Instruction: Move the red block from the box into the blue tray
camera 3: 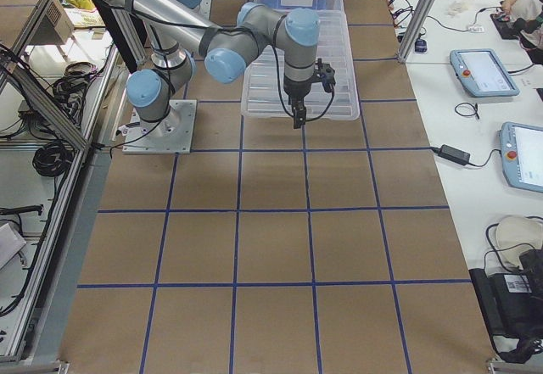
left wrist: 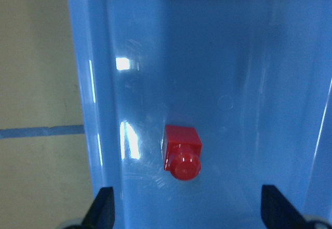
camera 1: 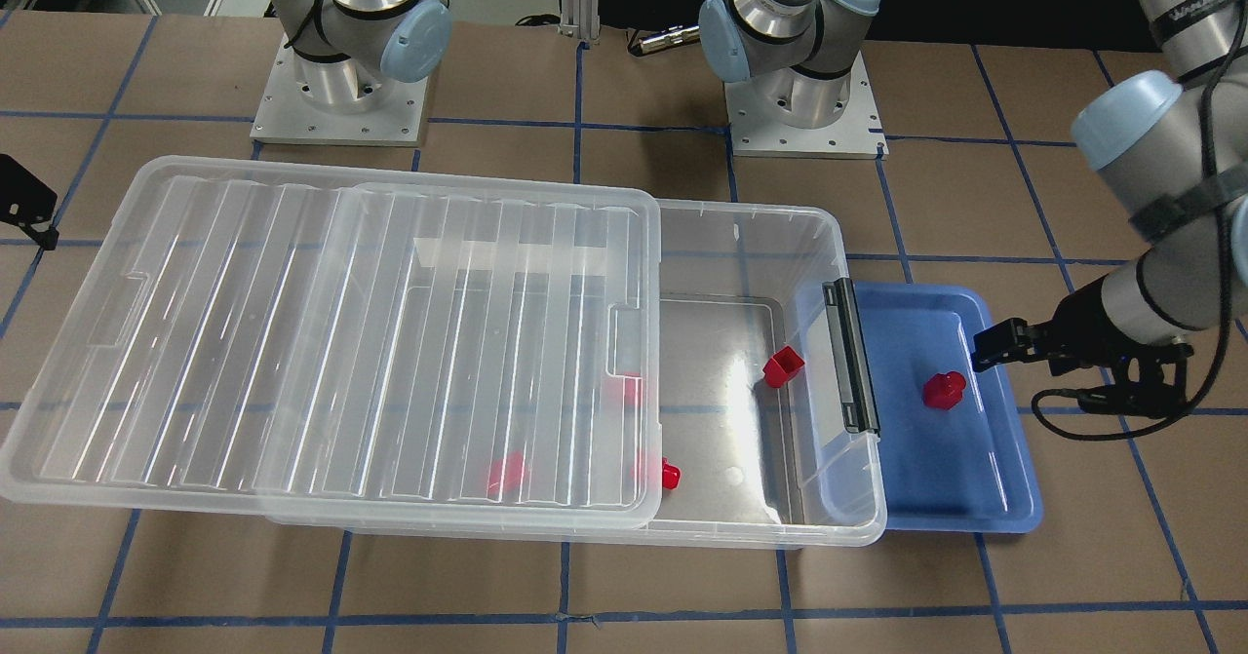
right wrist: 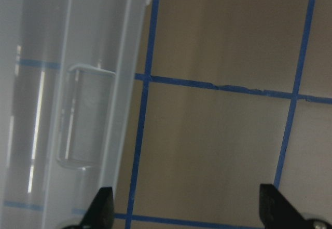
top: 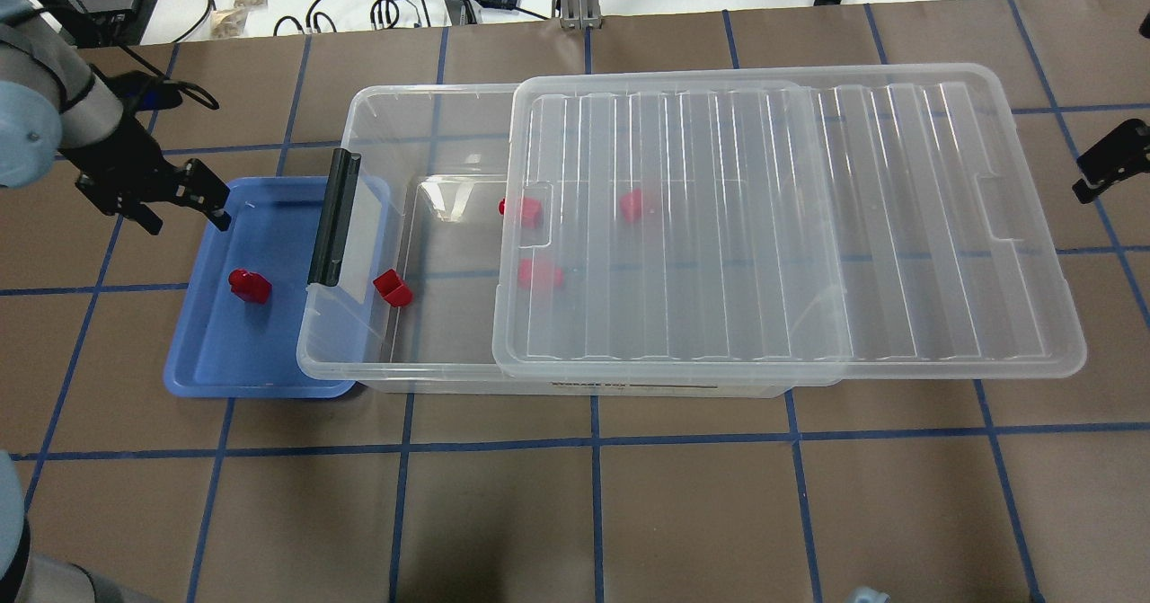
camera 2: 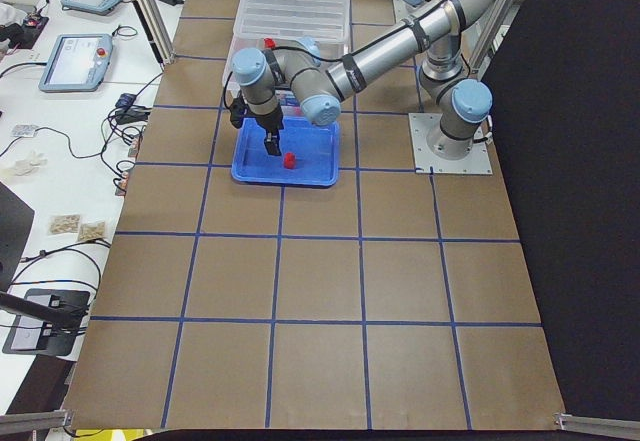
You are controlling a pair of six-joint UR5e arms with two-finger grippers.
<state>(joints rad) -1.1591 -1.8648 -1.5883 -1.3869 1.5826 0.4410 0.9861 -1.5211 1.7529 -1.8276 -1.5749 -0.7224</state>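
Observation:
The red block (camera 1: 944, 389) with its round stud lies in the blue tray (camera 1: 975, 483), apart from the gripper; it also shows in the overhead view (top: 249, 285) and the left wrist view (left wrist: 181, 153). My left gripper (top: 180, 212) is open and empty, above the tray's (top: 260, 365) outer side; its fingertips (left wrist: 104, 208) frame the block from above. The clear box (top: 359, 113) stands beside the tray, its black latch bar (top: 332, 218) overhanging it. My right gripper (top: 1110, 164) is open and empty beyond the lid's far end.
The ribbed lid (top: 809, 226) lies shifted, covering most of the box. A hollow red cube (top: 393, 288) sits in the uncovered end. Three more red pieces (top: 523, 212) show blurred under the lid. The arm bases (camera 1: 799, 108) stand behind the box.

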